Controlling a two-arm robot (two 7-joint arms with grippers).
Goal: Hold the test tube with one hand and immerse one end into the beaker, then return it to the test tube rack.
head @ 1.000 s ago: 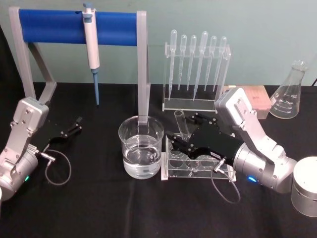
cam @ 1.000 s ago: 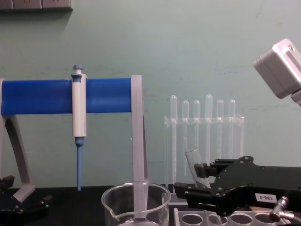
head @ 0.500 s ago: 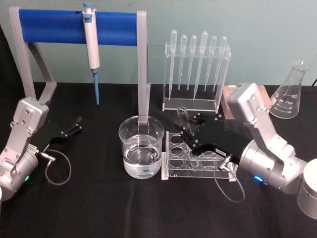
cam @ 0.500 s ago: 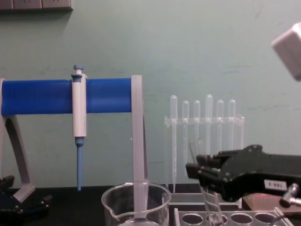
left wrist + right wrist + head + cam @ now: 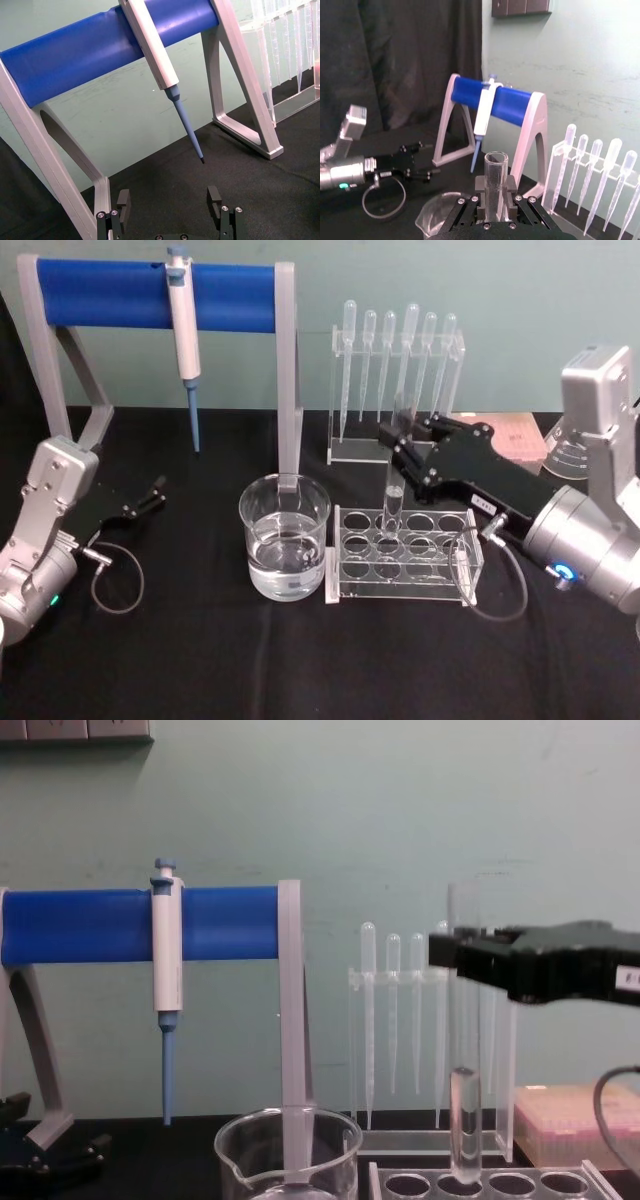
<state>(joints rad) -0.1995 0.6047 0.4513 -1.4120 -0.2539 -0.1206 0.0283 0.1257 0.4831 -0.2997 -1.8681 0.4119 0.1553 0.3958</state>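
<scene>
Right gripper (image 5: 402, 435) reaches in from the right, above the clear rack (image 5: 405, 558), fingers (image 5: 512, 190) clamped on the test tube (image 5: 392, 495) just below its open rim. Tube upright. A short column of clear liquid sits in its lower part. In the chest view the round bottom is level with the rack's top plate, over a back-row hole; cannot tell whether it has entered the hole.

Beaker (image 5: 285, 540) stands on the black worktop (image 5: 200, 660) just left of the rack, partly filled with clear liquid, apart from the tube.

Left gripper (image 5: 170, 197) rests low at the left of the worktop, well apart from the beaker, fingers apart and holding nothing.

Behind: blue-and-white pipettor (image 5: 183, 330) hangs on the blue stand (image 5: 100, 285); thin pipettes (image 5: 395, 360) stand in their own clear holder behind the right gripper.
</scene>
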